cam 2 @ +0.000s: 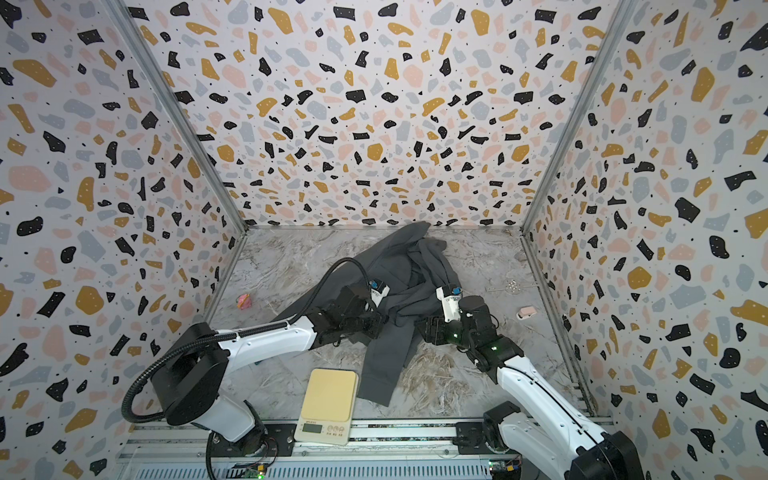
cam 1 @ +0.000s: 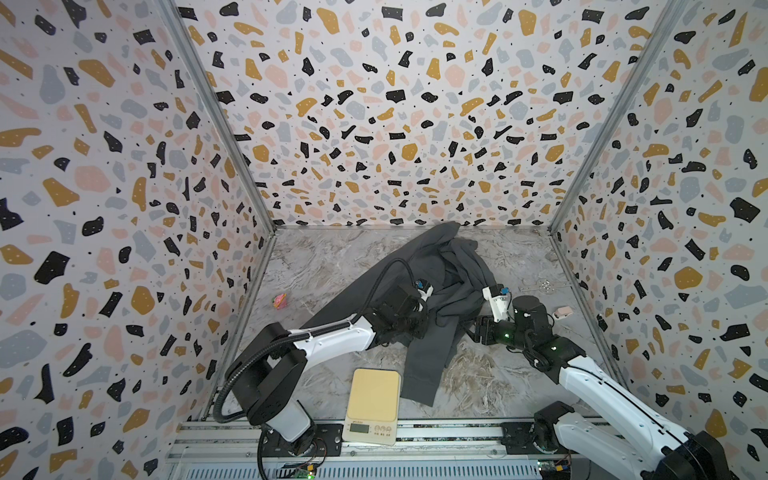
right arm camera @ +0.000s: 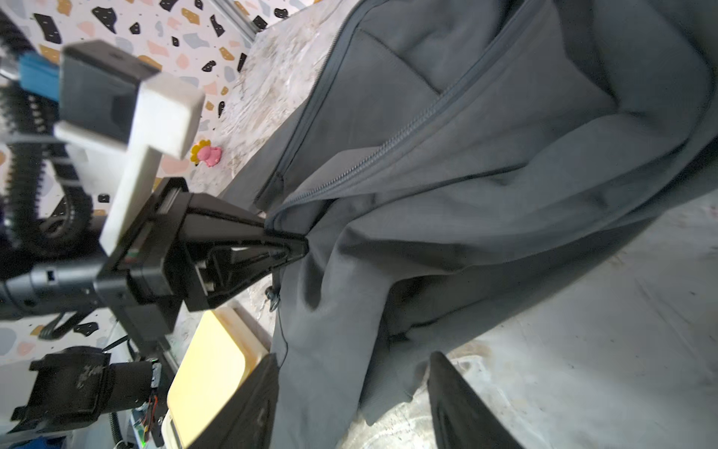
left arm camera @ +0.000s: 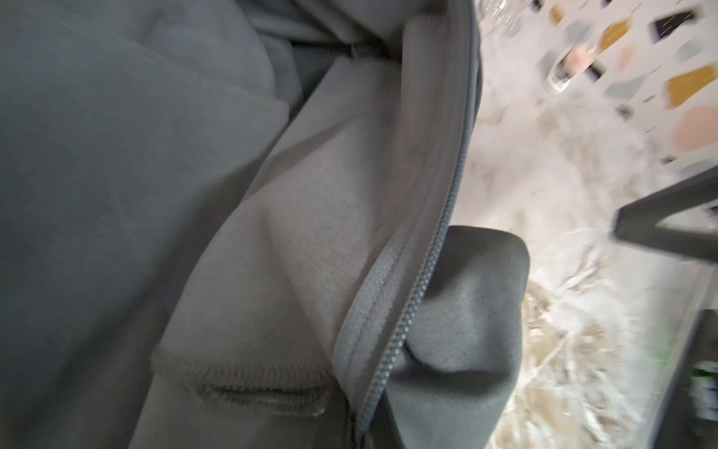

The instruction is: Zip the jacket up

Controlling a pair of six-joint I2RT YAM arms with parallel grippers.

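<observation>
The jacket [cam 1: 440, 270] lies crumpled and unzipped on the desk [cam 1: 316, 262], between both hands and reaching past them to the back wall. Left hand [right arm camera: 304, 245]: pinched tight on the jacket's zipper edge. Right hand [right arm camera: 351, 355]: fingers spread wide, gripping nothing, jacket fabric between them. Cream scale [cam 1: 374, 395]: on the arm-base side of the left hand, just beside the hem.

The dark charcoal jacket [cam 1: 440, 270] is lying crumpled mid-table, its front zipper [left arm camera: 427, 268] standing unzipped, hem trailing forward.
</observation>
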